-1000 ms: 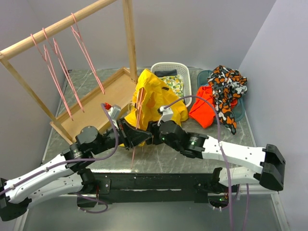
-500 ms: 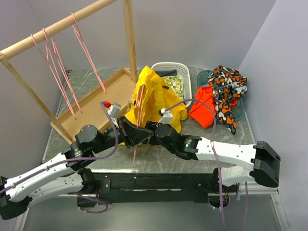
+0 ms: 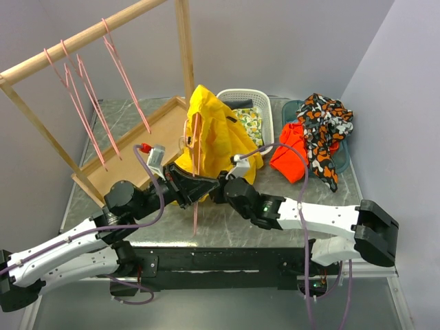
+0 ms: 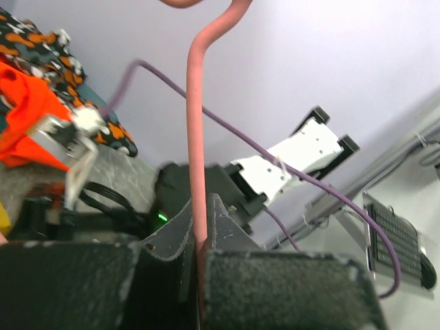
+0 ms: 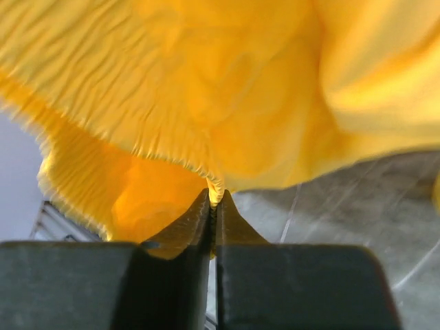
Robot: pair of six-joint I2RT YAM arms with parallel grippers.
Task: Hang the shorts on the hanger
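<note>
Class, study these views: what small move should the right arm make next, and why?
Probably draw the pinched edge down and toward itself, to spread the shorts along the hanger. The right gripper is shut on the shorts' edge, the left gripper clamps the hanger's wire, and the fabric sits bunched against the hanger.

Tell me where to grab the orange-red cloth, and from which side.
Pinch the orange-red cloth at its bare near-left edge, coming down from the left: folds bunch up there, while the patterned cloth drapes over its right side.
</note>
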